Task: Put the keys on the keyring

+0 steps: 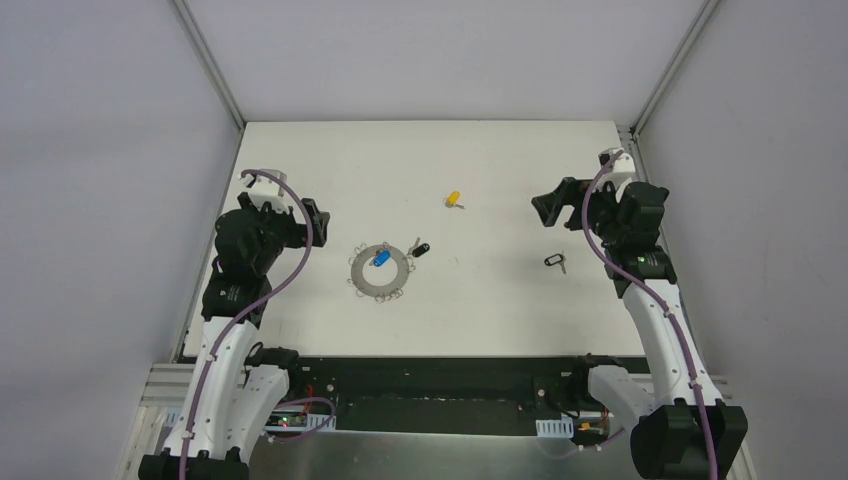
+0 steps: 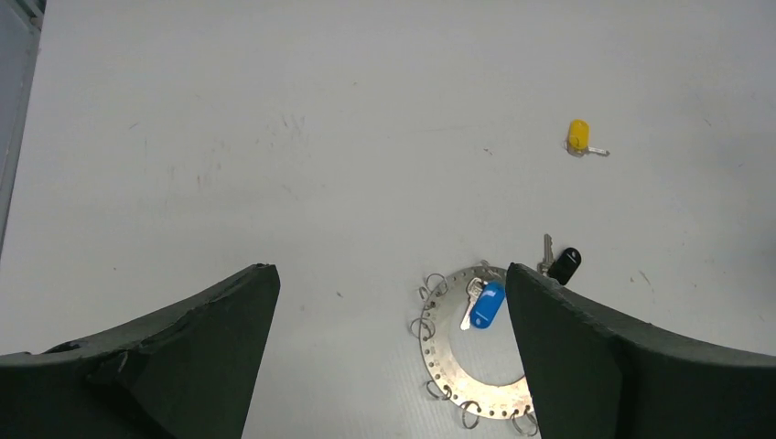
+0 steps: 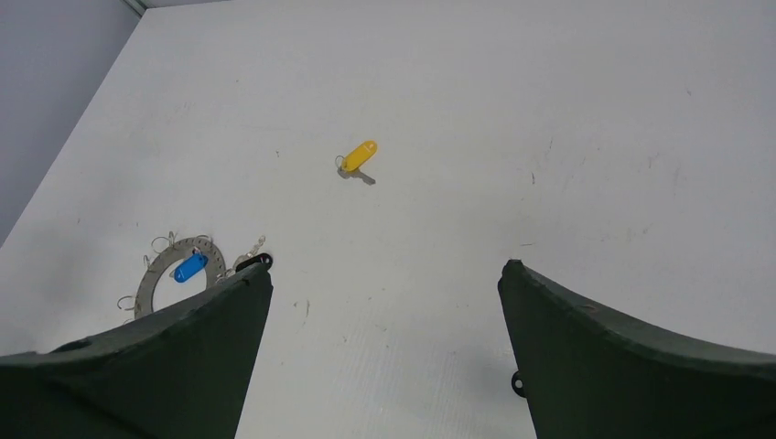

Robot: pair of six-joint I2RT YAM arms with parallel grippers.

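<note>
Left gripper [image 2: 392, 271] hovering by left edge, jaws wide apart, pointing at keyring [image 2: 441, 347]. Right gripper [image 3: 384, 267] hovering by right edge, jaws likewise apart.

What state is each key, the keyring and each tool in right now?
left tool: open, empty.
right tool: open, empty.
keyring: flat on the table.
blue key: lying on the keyring, attachment unclear.
black key by the ring: beside its rim, attachment unclear.
other black key: loose, nearer the right tool.
yellow key: loose, far from the ring.

White arm links [image 1: 228, 345], black joints [image 1: 250, 240], purple cables [image 1: 309, 232], dark wedge-shaped jaws
</note>
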